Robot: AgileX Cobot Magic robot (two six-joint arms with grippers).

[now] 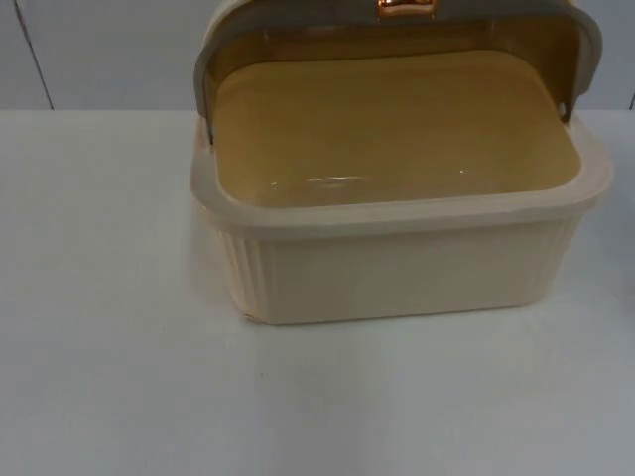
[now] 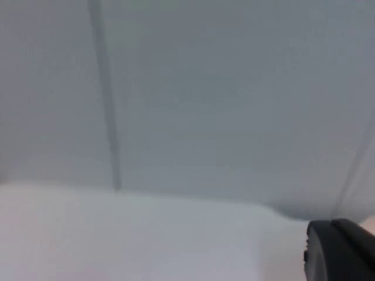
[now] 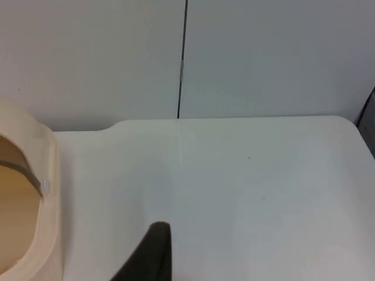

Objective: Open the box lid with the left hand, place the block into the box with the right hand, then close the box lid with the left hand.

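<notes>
- Box (image 1: 397, 268) cream, ribbed, sits on white table (image 1: 109, 377); lid (image 1: 397, 25) already swung up and back, gold clasp (image 1: 405, 8) at its top edge, interior bare.
- Block: can't locate it, and the box holds nothing.
- Left gripper (image 2: 343, 249): one black fingertip seen, pointed over table toward grey partition wall (image 2: 234, 88); jaw state cannot tell.
- Right gripper (image 3: 149, 254): one dark fingertip seen low over table, box rim (image 3: 50, 193) just off to its side, bare table ahead of it; cannot tell if released or clenched, nothing seen in it.
- Step, my read: opening done, block placement is still to come.
- Next move calls for right gripper to find and grasp the block, carry it over the rim, release inside; left then pulls lid forward and down.
</notes>
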